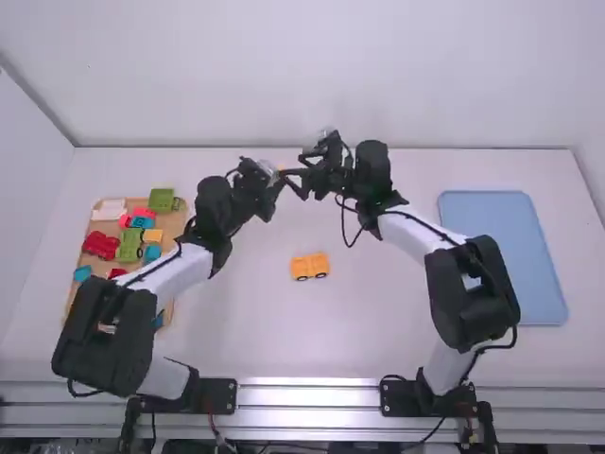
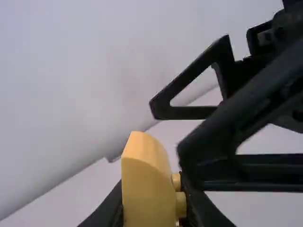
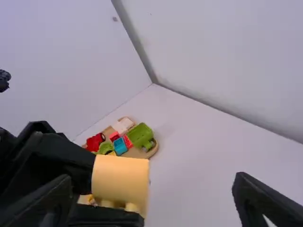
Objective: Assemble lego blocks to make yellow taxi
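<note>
High above the far side of the white table (image 1: 378, 322), we see a pale yellow block (image 3: 120, 178) grasped by the left gripper (image 1: 276, 180), its studs showing along one side. Beside it hovers the right gripper (image 1: 299, 182), released, its two fingers spread wide with the block in the space before them; whether they touch it, we cannot tell. Down on the tabletop, between the two arms and nearer their bases than the grippers, we find a yellow car piece (image 1: 309, 266) resting upright on dark wheels. To the left, we spot a wooden tray (image 1: 174, 224) crowded with colorful parts, among them a green block (image 1: 162, 200), a red piece (image 1: 99, 244) and a pale pink piece (image 1: 109, 209). Across the table, beyond the right arm, we note a blue tray (image 1: 501, 255) lying flat
</note>
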Robot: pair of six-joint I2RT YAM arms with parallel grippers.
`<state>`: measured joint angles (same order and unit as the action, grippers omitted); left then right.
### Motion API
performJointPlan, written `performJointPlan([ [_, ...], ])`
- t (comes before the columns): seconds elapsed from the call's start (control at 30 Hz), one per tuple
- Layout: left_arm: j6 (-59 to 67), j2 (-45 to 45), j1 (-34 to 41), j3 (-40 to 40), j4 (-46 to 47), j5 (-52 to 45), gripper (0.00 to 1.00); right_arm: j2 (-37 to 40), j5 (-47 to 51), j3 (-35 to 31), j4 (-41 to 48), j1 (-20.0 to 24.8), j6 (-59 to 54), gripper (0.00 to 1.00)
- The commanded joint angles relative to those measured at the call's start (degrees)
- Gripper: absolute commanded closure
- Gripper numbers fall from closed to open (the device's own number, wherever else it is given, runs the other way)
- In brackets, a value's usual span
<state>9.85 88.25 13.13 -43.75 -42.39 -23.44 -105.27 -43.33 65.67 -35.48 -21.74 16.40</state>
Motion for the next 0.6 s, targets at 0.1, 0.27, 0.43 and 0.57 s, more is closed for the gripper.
performJointPlan([
  [0.1,-4.94,0.81,0.37,0.55,-2.49,-5.77,0.92,-0.28,-0.44,1.44,-0.15,-0.50,0.07,0.21],
  [0.27,-6.01,0.79,0.42,0.52,-2.95,-5.70,0.92,-0.28,-0.55,1.44,-0.48,-1.86,0.09,0.24],
  [0.43,-6.01,0.81,0.44,0.55,-2.95,-5.64,0.92,-0.28,-0.39,1.44,-0.52,-2.34,0.11,0.40],
  [0.57,-6.01,0.79,0.44,0.55,-3.63,-5.55,0.93,-0.28,-0.46,1.44,-0.48,-2.80,0.15,0.49],
])
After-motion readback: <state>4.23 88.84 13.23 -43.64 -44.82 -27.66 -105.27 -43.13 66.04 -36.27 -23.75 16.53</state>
